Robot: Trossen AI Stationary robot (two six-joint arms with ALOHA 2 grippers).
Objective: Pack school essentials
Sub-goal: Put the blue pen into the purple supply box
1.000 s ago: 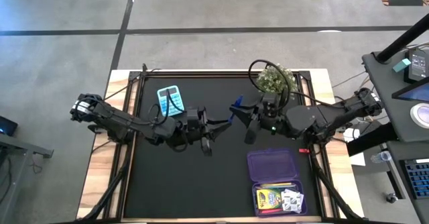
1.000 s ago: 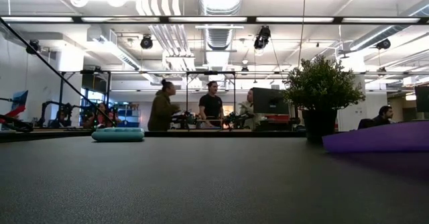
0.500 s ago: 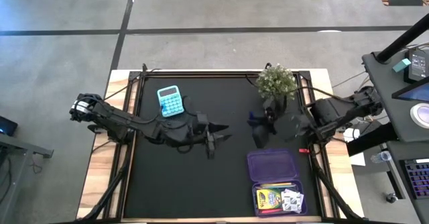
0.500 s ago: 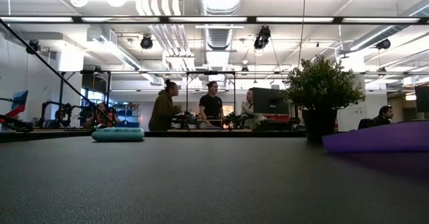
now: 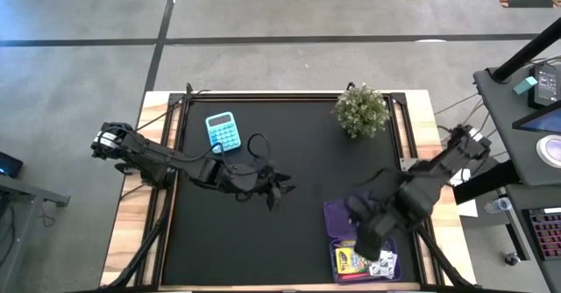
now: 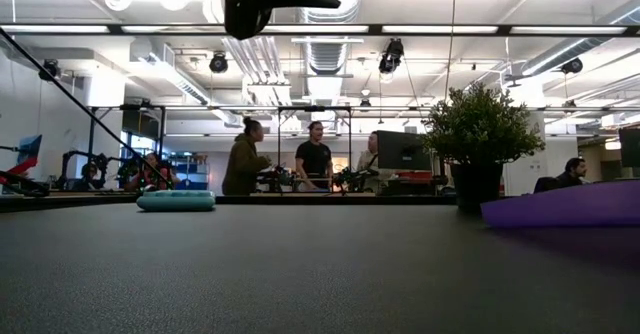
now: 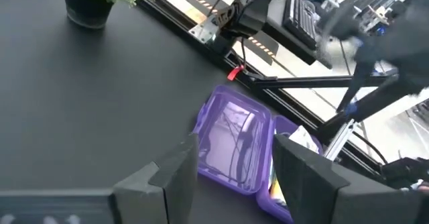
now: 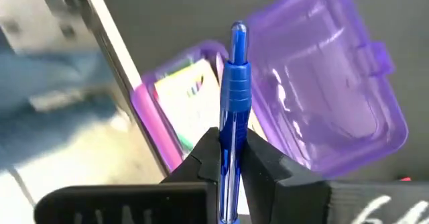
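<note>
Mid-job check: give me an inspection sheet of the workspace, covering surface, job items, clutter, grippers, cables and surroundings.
Surface: black mat on a wood-edged table, mostly bare.
Job's things: blue pen held in the right gripper; crayon box and white packet lie in the open purple case.
Clutter: blue calculator at the far left of the mat; potted plant at the far right.
Grippers: right gripper shut on the pen, above the case; left gripper open, above mid-mat.
Cables: a black cable loops over the left arm.
Surroundings: people stand at benches beyond the table.
</note>
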